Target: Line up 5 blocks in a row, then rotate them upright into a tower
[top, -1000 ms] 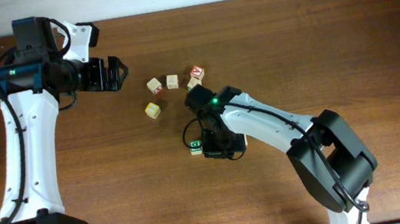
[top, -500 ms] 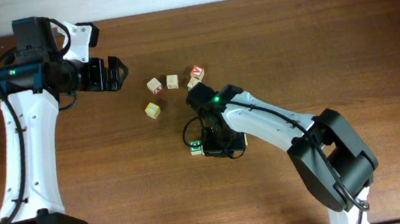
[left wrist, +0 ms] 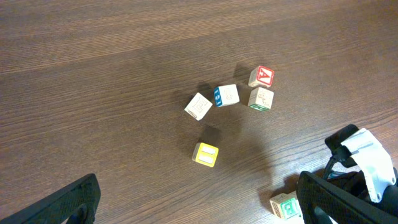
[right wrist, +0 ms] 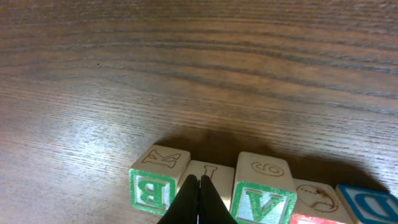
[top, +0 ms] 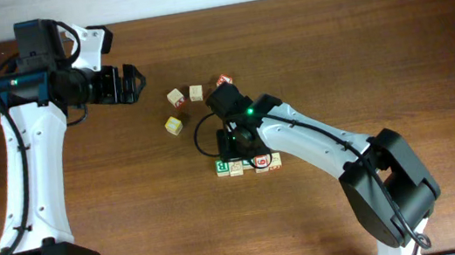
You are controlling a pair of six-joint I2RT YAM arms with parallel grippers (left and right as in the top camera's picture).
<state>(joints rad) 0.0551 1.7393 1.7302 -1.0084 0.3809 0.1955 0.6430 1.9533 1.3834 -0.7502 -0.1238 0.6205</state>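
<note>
Currently right tool (right wrist: pixel 198 198) pinched shut, empty, over block row (top: pixel 236 168); lowering risks nudging B block (right wrist: pixel 151 190) askew. Left tool (top: pixel 132 83) wide, idle.

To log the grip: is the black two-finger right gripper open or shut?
Shut. The right wrist view shows the right gripper with fingertips pressed together, nothing between them.
</note>
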